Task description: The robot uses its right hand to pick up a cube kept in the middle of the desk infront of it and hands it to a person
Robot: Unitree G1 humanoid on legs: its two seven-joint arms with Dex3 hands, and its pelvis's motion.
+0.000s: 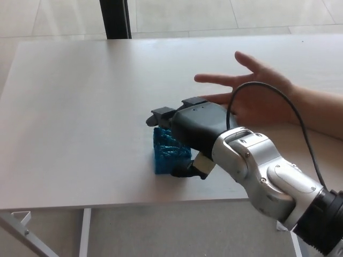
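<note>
A: Where was the cube (167,154)?
B: Mid-desk (75,107), right under the right hand (195,131).
A: Grip?
B: Fingers (163,113) over the top, thumb (185,172) at the near side, not yet closed around it. Person's open hand (257,96) waited just behind.

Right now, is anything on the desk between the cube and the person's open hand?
Only the right hand, lowered over the cube, reaches into that stretch. In the head view, the desk toward the person's hand is otherwise bare.
</note>
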